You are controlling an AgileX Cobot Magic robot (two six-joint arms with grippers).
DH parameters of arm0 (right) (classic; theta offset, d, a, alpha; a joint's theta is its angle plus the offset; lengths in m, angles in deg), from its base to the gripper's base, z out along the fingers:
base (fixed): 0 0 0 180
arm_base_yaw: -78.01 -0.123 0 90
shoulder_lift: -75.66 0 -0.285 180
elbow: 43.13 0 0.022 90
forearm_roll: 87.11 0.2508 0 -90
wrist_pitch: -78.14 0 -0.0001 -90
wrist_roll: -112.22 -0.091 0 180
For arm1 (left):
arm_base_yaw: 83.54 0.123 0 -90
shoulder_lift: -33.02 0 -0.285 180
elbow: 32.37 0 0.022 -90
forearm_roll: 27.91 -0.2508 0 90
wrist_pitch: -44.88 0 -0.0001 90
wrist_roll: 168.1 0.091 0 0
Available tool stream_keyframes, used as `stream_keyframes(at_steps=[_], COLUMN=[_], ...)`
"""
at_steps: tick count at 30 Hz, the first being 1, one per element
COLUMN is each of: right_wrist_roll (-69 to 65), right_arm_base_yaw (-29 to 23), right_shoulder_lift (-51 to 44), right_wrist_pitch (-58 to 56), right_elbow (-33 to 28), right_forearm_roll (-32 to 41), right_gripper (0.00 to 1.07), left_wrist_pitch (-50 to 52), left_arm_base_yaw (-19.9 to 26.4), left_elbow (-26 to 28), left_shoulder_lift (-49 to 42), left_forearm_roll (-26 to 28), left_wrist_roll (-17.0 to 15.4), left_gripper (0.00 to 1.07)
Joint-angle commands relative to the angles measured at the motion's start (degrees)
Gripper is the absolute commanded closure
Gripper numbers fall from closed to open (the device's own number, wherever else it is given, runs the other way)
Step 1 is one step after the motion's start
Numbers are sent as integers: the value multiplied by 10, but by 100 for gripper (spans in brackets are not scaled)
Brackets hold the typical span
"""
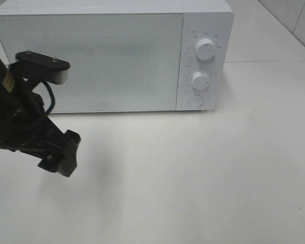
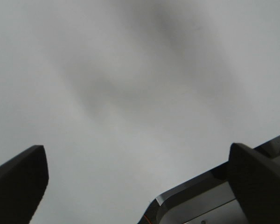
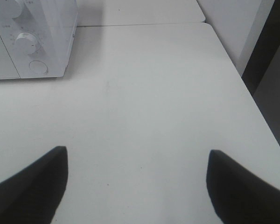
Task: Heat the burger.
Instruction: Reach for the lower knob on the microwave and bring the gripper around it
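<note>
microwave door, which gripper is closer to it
Left. The left gripper hangs in front of the microwave door; the right gripper is farther off, on the side of the knobs.

Mock kitchen tabletop [image 1: 193, 178] (white microwave [image 1: 91, 61])

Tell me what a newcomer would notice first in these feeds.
The white microwave, door shut, fills the back of the white table. The black left arm stands before the microwave's left side, the left gripper open. No burger shows in any view.
</note>
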Motion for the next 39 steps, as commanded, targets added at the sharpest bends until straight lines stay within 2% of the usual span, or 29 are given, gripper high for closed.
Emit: stream_keyframes(at_steps=[1, 3, 4, 5, 6, 7, 8, 9, 10, 11, 12, 14, 20, 23, 25, 27, 28, 30, 31, 34, 35, 39], right_wrist_roll=[-5, -5, -5, -5, -5, -5, -5, -5, -5, -5, -5, -5, -5, -5, -5, -5, -5, -5, -5, -5, -5, -5], right_arm_base_yaw=[5, 5, 5, 5, 5, 5, 5, 5, 5, 5, 5, 5, 5, 5, 5, 5, 5, 5, 5, 5, 5, 5], right_shoulder_lift=[-14, -14, -14, -14, -14, -14, -14, -14, -14, -14, -14, -14, -14, -14, -14, -14, -14, -14, -14, -14, -14, -14], right_wrist_pitch=[1, 1, 1, 1, 1, 1, 1, 1, 1, 1, 1, 1, 1, 1, 1, 1, 1, 1, 1, 1, 1, 1], right_elbow=[-2, -2, -2, -2, -2, -2, -2, -2, -2, -2, -2, -2, -2, -2, -2, -2, -2, -2, -2, -2, -2, -2], right_forearm_roll=[1, 1, 1, 1, 1, 1, 1, 1, 1, 1, 1, 1, 1, 1, 1, 1, 1, 1, 1, 1, 1, 1], right_gripper=[31, 31, 31, 31, 31, 31, 31, 31, 31, 31, 31, 31, 31, 31, 31, 31, 31, 31, 31, 31, 31, 31], left_wrist_pitch=[-34, -40, -47, -49, -49, -55, -59, -59, -65, -68, -68, -85, -105, -101, -89, -84, -70, -65, -51, -42, -25, -14], left_arm_base_yaw=[76, 95, 142, 166, 166, 209, 233, 233, 273, 310, 310, 358, 379, 379, 379, 379, 379, 379, 379, 379, 379, 379], left_elbow=[-1, -1, -1, -1, -1, -1, -1, -1, -1, -1, -1, -1, -10, -36, -96, -109, -143, -156, -190, -206, -232, -238], left_shoulder_lift=[-21, -23, -32, -36, -36, -45, -48, -48, -55, -62, -62, -69, -90, -116, -159, -169, -195, -209, -234, -249, -276, -351], left_forearm_roll=[16, 26, 53, 66, 66, 91, 101, 101, 113, 128, 128, 135, 119, 96, 68, 66, 65, 65, 61, 61, 62, 69], left_wrist_roll=[43, 56, 88, 104, 104, 131, 144, 144, 154, 146, 146, 123, 104, 95, 95, 95, 95, 95, 95, 95, 95, 95], left_gripper=[7, 7, 7, 7, 7, 7, 7, 7, 7, 7, 7, 7, 7, 7, 7, 7, 7, 7, 7, 7, 7, 7])
